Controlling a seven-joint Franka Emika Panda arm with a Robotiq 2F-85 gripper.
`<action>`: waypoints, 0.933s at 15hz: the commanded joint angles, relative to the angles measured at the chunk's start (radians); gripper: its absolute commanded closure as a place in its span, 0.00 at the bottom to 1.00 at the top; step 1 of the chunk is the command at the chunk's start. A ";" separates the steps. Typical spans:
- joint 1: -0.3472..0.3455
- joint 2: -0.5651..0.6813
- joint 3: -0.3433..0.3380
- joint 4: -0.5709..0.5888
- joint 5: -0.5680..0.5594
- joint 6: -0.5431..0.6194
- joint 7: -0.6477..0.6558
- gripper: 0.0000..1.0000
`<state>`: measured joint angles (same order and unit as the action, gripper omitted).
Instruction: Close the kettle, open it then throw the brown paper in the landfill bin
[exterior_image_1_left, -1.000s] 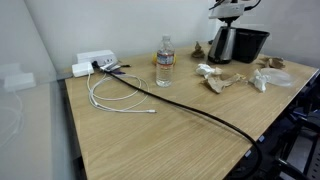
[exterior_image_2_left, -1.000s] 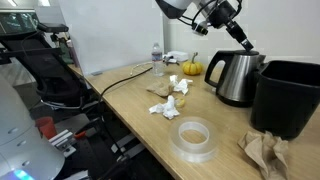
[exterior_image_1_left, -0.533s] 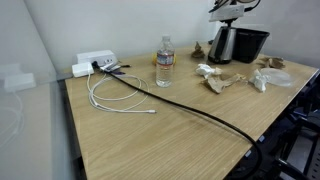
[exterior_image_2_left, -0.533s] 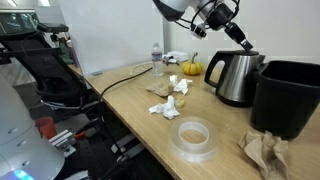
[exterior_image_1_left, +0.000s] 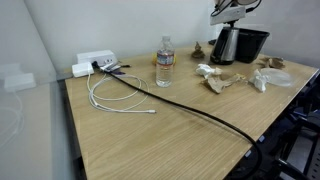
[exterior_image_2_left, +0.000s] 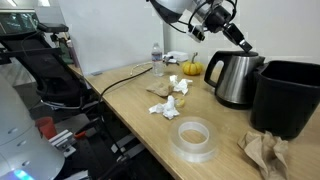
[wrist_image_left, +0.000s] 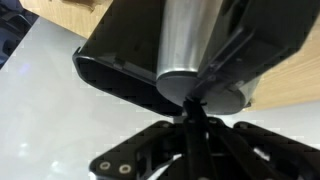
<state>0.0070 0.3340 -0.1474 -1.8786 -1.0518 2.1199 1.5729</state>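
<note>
Jaws closed together, the gripper (exterior_image_2_left: 243, 44) is pointing at the black lid of the kettle (exterior_image_2_left: 232, 80). Its shiny tapered silver body is standing upright.

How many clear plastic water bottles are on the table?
1. The water bottle stands upright on the table, well apart from the kettle; the landfill bin could hide another behind it.

Set high beyond one end of the worktop (exterior_image_1_left: 170, 130) in an exterior view, facing down its length, well away from the kettle (exterior_image_1_left: 224, 45) at the far edge. Placed low and close at that far end in an exterior view, just beside the landfill bin (exterior_image_2_left: 287, 95), facing back along the worktop. Shared in both exterior views: kettle, landfill bin, worktop. From the wrist, very near, past the gripper (wrist_image_left: 195, 110) at the bottom edge onto kettle and landfill bin.
</note>
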 joint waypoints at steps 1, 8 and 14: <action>-0.023 0.048 0.028 -0.035 0.051 0.004 0.030 1.00; -0.024 0.018 0.029 -0.039 0.058 -0.010 0.072 0.72; -0.024 -0.068 0.031 -0.086 0.048 -0.006 0.166 0.36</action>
<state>0.0035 0.2999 -0.1400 -1.9117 -1.0419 2.0786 1.6925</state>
